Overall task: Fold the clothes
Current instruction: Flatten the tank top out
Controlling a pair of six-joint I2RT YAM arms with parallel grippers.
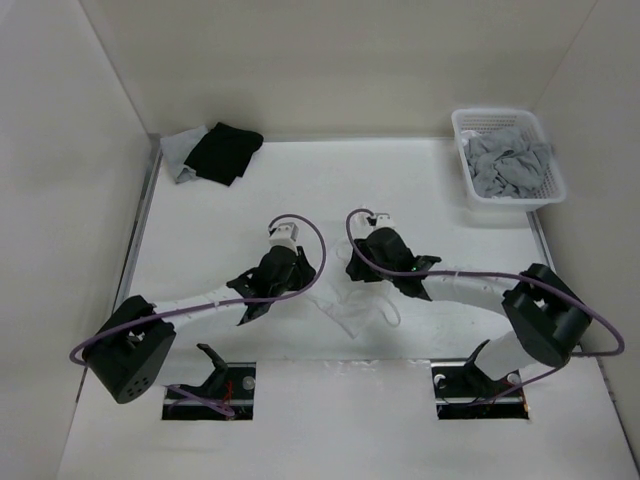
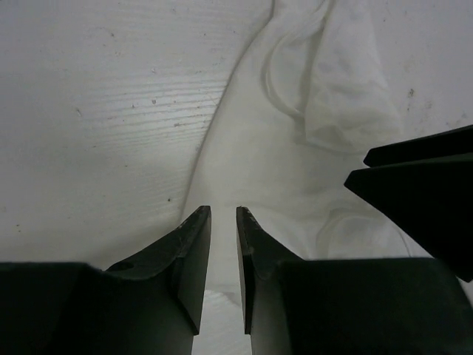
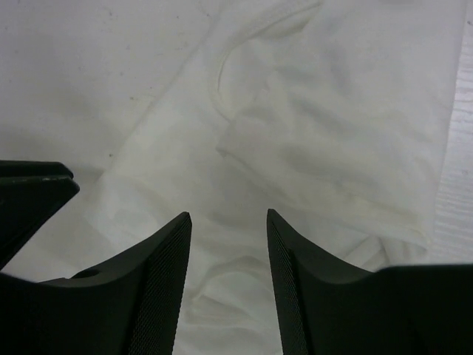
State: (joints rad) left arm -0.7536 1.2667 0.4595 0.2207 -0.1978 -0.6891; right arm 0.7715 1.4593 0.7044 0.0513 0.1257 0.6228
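From the top camera I see the white table point(image 1: 200, 220) filling most of the frame. The white plastic basket point(image 1: 497, 113) sits in the upper right and is heaped with grey garments point(image 1: 512, 165). In the upper left, a black cloth point(image 1: 224, 152) lies over a pale grey cloth point(image 1: 180, 152).

The undershirt point(image 1: 352, 312) is just below the centre of the frame, between my two arms and well apart from the basket. It is plain white thin fabric, bunched and rumpled rather than flat, and hard to pick out against the table. In the left wrist view the undershirt point(image 2: 295, 170) runs up the middle as a creased band, with a narrow strap loop point(image 2: 275, 81) curling at the top. In the right wrist view the undershirt point(image 3: 340, 133) shows a flatter panel with a hemmed edge at upper right and soft wrinkles lower down.

The left gripper point(image 1: 275, 280) is low over the cloth, jaws point(image 2: 223, 222) at a narrow gap with fabric showing between them; I cannot tell if any is pinched. The right gripper point(image 1: 385, 255) stands part open over the cloth, holding nothing. Its finger point(image 2: 421, 200) pokes in at the right of the left wrist view
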